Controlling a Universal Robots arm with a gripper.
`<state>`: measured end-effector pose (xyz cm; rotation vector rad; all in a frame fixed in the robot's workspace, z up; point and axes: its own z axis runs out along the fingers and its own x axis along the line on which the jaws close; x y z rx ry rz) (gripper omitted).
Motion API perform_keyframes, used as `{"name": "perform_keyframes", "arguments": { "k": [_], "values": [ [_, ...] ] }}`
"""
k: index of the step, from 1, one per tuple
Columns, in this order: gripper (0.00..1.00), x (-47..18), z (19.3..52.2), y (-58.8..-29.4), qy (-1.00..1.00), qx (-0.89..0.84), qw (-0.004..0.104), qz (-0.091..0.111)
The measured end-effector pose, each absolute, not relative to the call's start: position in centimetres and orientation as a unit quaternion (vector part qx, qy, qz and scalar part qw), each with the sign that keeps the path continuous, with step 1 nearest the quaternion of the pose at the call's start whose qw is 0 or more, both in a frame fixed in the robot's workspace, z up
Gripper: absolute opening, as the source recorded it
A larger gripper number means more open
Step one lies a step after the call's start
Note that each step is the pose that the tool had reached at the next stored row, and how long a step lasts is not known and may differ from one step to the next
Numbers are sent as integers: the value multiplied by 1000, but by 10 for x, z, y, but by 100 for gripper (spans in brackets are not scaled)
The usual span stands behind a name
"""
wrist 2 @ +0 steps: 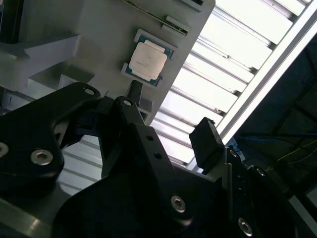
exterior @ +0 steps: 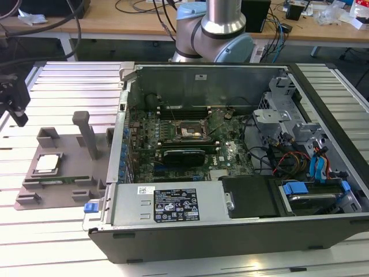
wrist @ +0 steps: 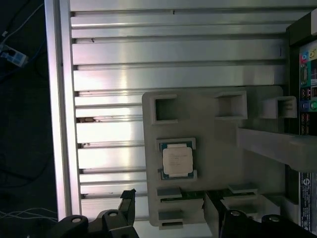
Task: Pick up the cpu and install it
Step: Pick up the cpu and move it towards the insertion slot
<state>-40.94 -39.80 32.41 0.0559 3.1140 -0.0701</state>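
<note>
The cpu (exterior: 47, 163) is a small square chip with a silvery-white top. It lies flat in a recess of the grey fixture (exterior: 63, 147) on the exterior view's left, outside the computer case. Both wrist views show the cpu (wrist 2: 148, 59) (wrist: 177, 159) in its recess. My black gripper (exterior: 16, 107) hangs above the table at the exterior view's far left, apart from the chip. The gripper (wrist 2: 171, 114) (wrist: 168, 198) is open, with nothing between its fingers. The dark motherboard socket (exterior: 189, 131) with its metal frame sits inside the case.
The open computer case (exterior: 230, 231) takes up the middle and the exterior view's right, with a card, drive cage and cables inside. A tall grey post (exterior: 86, 133) rises from the fixture near the chip. A memory stick (exterior: 57, 180) lies along the fixture. The arm's base (exterior: 213, 29) stands behind the case.
</note>
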Motion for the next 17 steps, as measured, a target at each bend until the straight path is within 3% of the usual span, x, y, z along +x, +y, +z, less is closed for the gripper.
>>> {"name": "perform_keyframes", "arguments": {
  "k": [17],
  "values": [
    [66,-409,312,-398,999,18,13,-23]
  ]
}}
